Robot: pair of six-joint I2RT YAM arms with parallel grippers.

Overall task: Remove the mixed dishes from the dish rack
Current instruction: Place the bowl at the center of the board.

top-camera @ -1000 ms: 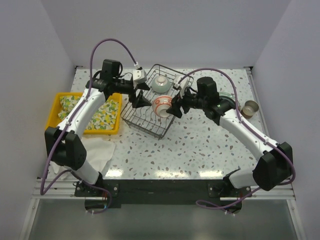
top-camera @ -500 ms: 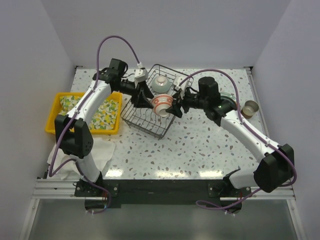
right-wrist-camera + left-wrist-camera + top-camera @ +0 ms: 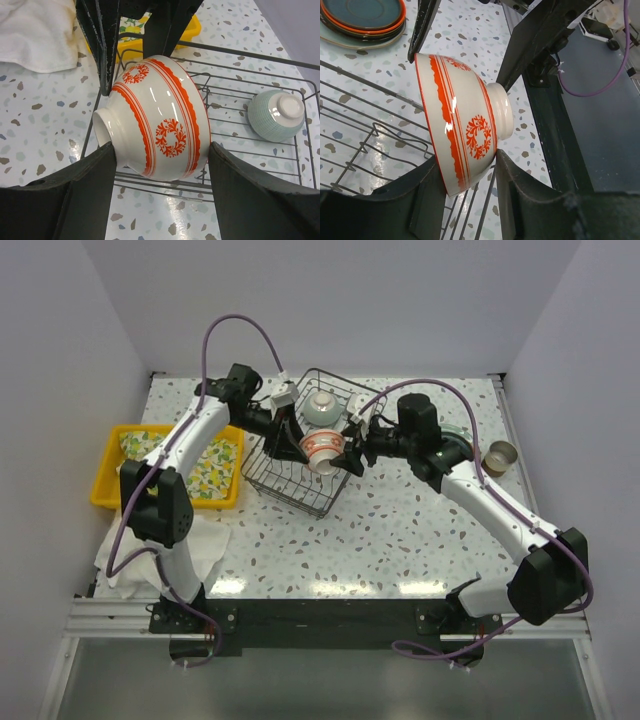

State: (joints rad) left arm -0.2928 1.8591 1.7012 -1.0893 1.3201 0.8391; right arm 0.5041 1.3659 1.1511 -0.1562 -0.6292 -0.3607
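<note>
A white bowl with red pattern (image 3: 322,448) hangs on its side above the black wire dish rack (image 3: 290,480), held from both sides. My right gripper (image 3: 161,150) is shut on this bowl (image 3: 160,117), one finger at the foot and one at the rim. From the left, my left gripper (image 3: 467,167) pinches the same bowl (image 3: 465,125), touching its rim and its side near the foot. A small celadon bowl (image 3: 322,407) lies upside down in the far part of the rack (image 3: 250,125).
Stacked plates (image 3: 362,20) sit on the table right of the rack, partly behind the right arm. A beige cup (image 3: 499,457) stands at the far right. A yellow tray (image 3: 110,465) with patterned cloth lies left; a white towel (image 3: 200,540) is below it.
The left arm has swung right to the bowl and its jaws have closed in onto it. The right gripper and the bowl have stayed put.
</note>
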